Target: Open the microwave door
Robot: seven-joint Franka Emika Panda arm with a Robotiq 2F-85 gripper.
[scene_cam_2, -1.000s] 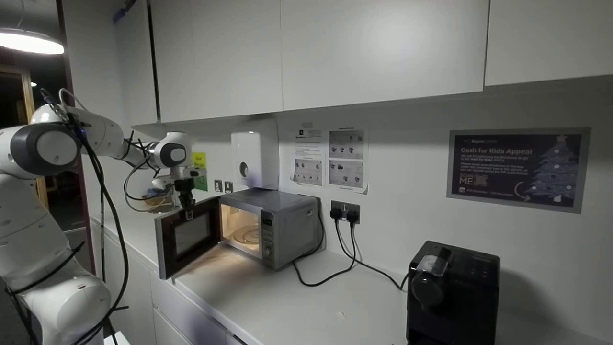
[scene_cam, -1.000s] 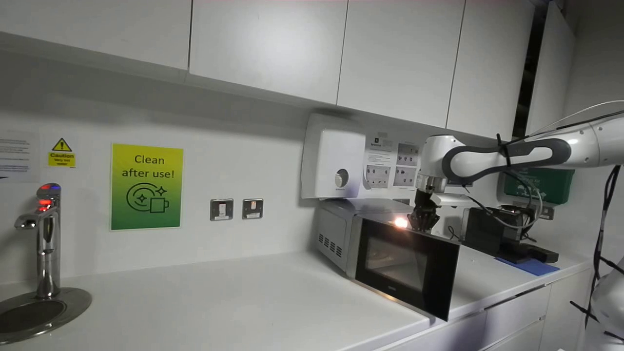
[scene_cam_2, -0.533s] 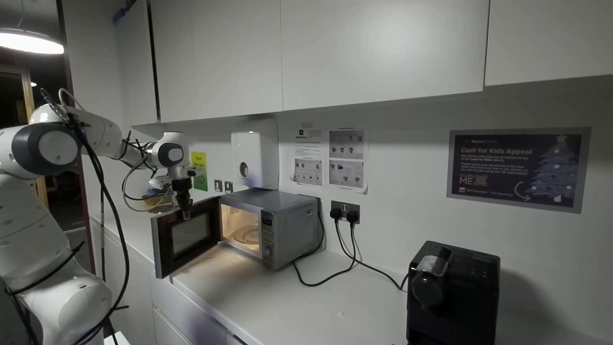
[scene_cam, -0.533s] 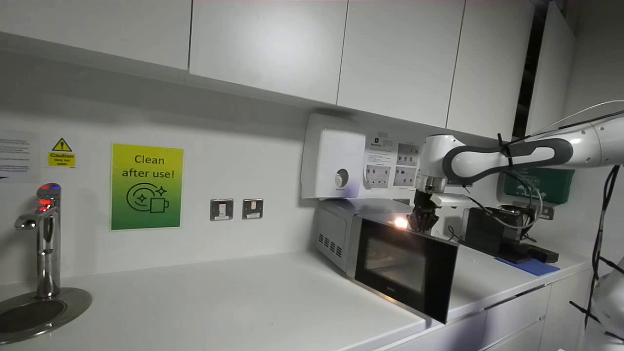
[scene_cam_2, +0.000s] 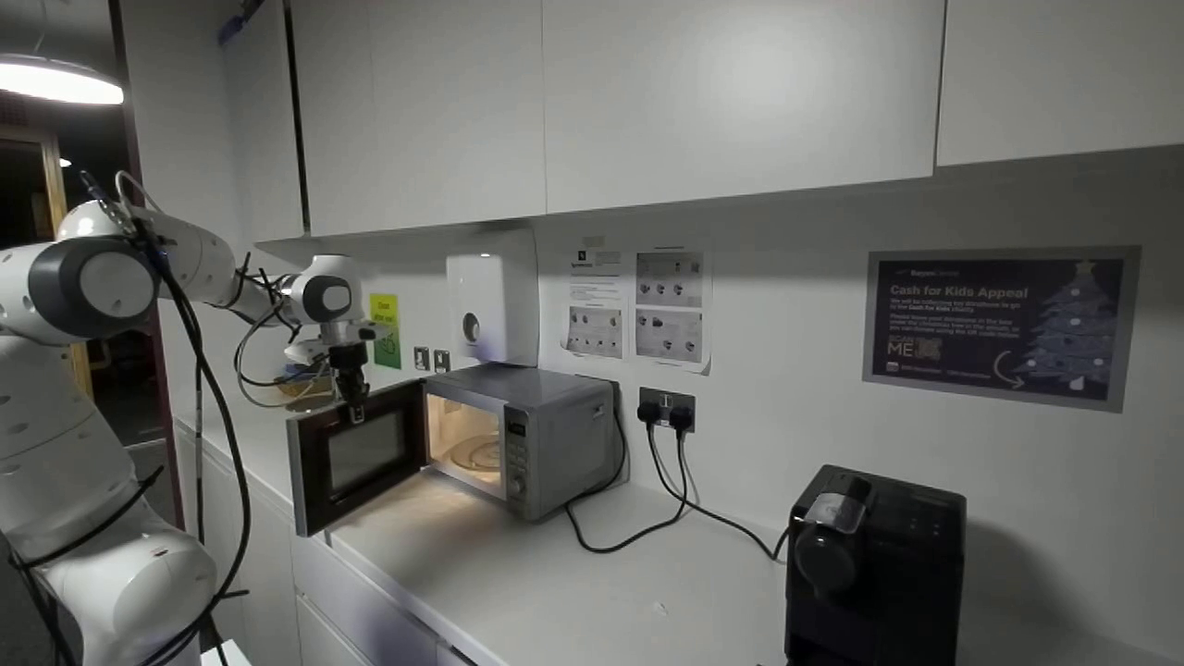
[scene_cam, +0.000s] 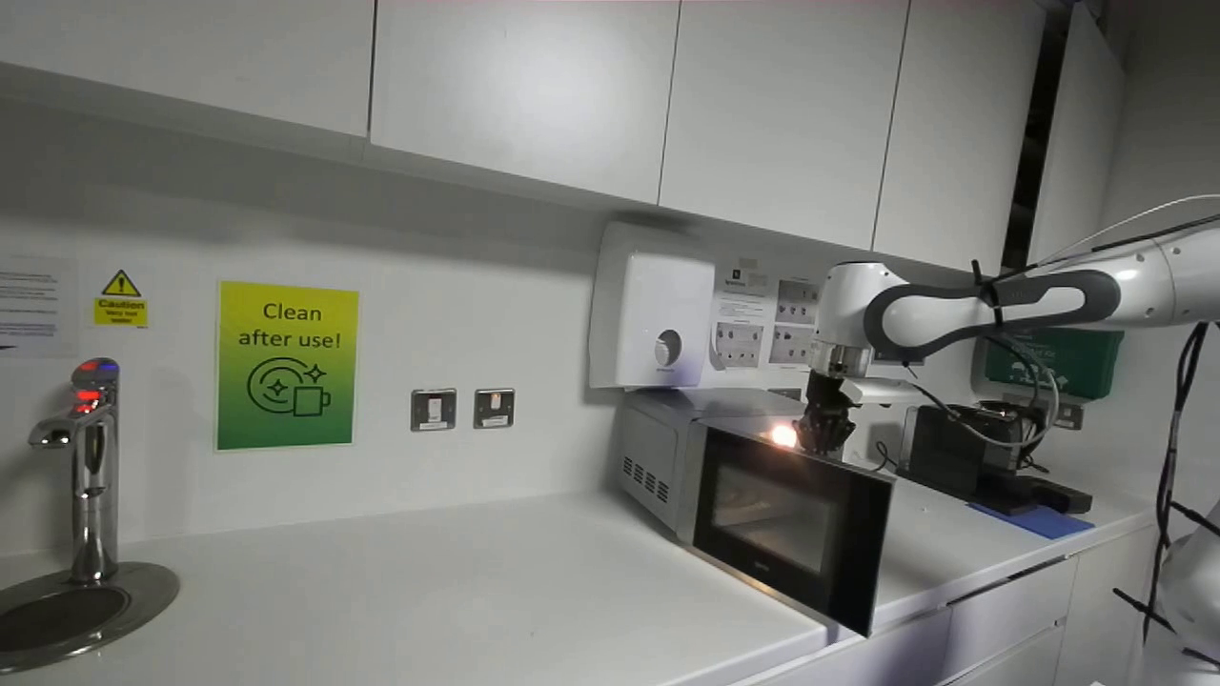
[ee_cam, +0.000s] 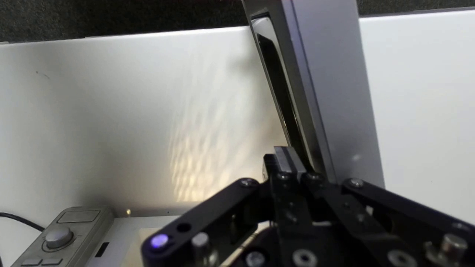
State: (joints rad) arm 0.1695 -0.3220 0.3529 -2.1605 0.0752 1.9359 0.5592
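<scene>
More widely now — swinging microwave door past counter edge into space, top of wrist view — keeping fingers closed.

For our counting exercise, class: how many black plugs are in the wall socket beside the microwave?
2, in an exterior view: the left plug and the right plug, side by side in the wall socket. Both show clearly.
</scene>
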